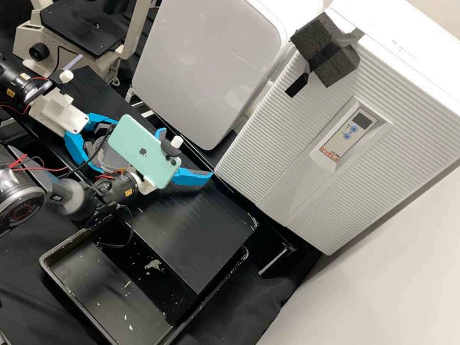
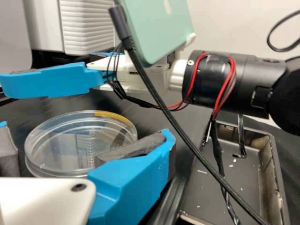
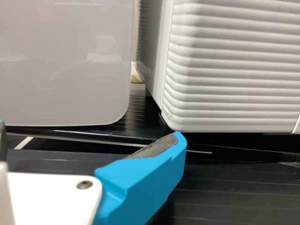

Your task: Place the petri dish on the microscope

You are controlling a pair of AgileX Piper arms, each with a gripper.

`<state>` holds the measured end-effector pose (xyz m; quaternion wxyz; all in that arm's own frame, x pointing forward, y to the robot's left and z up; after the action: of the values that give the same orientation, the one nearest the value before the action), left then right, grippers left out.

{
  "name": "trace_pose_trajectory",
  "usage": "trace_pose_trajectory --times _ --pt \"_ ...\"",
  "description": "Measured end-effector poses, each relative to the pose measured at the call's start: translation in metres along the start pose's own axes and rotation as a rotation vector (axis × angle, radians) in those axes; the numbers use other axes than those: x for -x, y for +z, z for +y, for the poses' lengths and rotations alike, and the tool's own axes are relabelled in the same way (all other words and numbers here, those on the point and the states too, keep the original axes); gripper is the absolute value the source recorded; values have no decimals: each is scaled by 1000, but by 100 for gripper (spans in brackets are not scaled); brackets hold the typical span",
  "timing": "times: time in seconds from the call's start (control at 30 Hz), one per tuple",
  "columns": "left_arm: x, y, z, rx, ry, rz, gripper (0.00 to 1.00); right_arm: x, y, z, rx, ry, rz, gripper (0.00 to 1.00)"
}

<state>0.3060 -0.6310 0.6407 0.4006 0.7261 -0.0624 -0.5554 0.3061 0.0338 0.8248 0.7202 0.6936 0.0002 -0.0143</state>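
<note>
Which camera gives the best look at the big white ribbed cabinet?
The high view: there the cabinet shows its top, ribbed front and small display. The left wrist view catches part of the ribbed front; the right wrist view has a lower corner close up.

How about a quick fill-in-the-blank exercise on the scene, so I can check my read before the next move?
The gripper around the dish is the ____ one. The phone is mounted on the ____ arm. Pale scraps lie in the black ____. The dish has yet to go on the ____.

Missing words: left; right; tray; microscope.
</note>
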Motion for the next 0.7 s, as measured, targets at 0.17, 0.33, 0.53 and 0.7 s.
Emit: trace_pose_trajectory --times 0.17,0.33,0.53,0.7 --pt "0 -1 -2 7 1 4 0 0 0 0 0 0 0 100" --pt "0 -2 -1 18 12 14 0 0 0 0 0 0 0 100" --pt "1 -3 -4 34 27 21 0 0 0 0 0 0 0 100" --pt "2 -3 -6 16 27 22 0 0 0 0 0 0 0 100"
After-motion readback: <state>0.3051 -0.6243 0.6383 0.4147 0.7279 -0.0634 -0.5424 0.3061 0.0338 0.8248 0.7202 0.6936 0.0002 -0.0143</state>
